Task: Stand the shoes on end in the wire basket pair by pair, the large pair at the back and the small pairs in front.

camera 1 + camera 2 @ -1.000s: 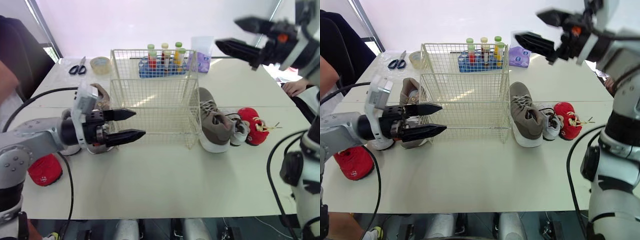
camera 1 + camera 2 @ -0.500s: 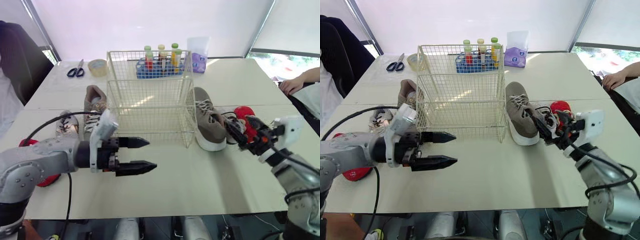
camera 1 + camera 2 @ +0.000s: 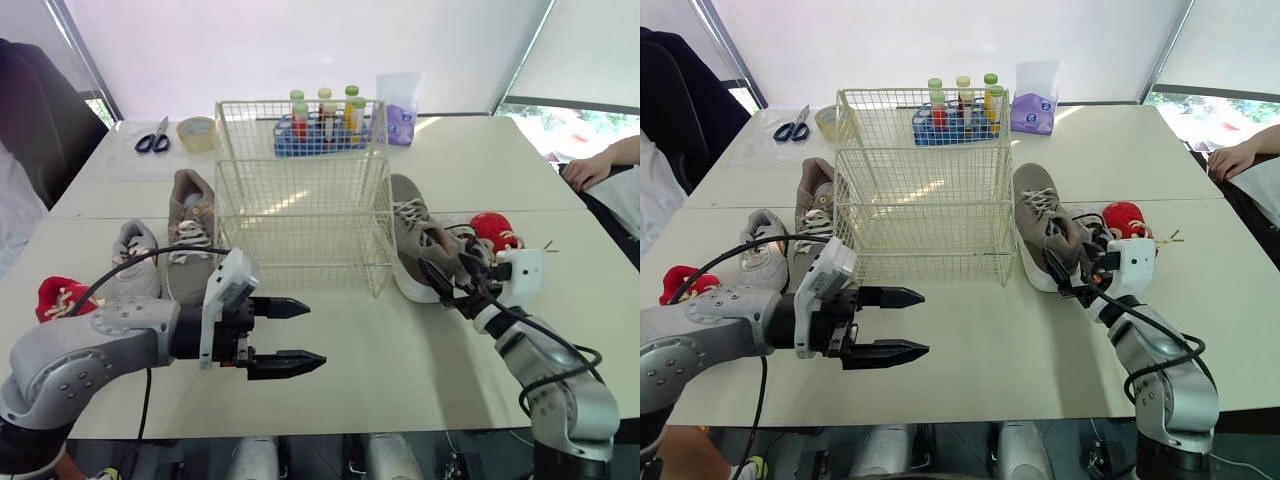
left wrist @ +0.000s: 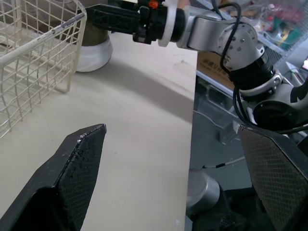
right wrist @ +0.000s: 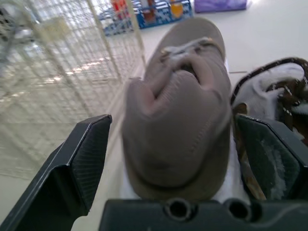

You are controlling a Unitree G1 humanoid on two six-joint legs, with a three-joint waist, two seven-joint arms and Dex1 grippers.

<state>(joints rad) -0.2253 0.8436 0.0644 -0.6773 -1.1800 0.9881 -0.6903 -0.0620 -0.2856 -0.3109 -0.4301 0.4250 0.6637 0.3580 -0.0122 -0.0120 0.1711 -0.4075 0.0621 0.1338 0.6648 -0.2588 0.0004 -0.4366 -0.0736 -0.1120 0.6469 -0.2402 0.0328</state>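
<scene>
The cream wire basket (image 3: 300,195), a square-mesh box, stands at frame centre on the matte beige tabletop (image 3: 380,380). White blinds (image 3: 590,50) close the room behind.

Right of the basket lie a large taupe knit shoe (image 3: 412,222) with a white sole, a small grey-white shoe (image 3: 462,240) and a small red shoe (image 3: 497,230). Left of the basket lie a second taupe shoe (image 3: 188,232), a small grey shoe (image 3: 135,262) and a second small red shoe (image 3: 58,298).

The left pincer (image 3: 316,333) hovers wide at lower centre. The right pincer (image 5: 173,120) stands wide, its textured black fingers (image 5: 86,159) flanking the large taupe knit shoe's heel.
</scene>
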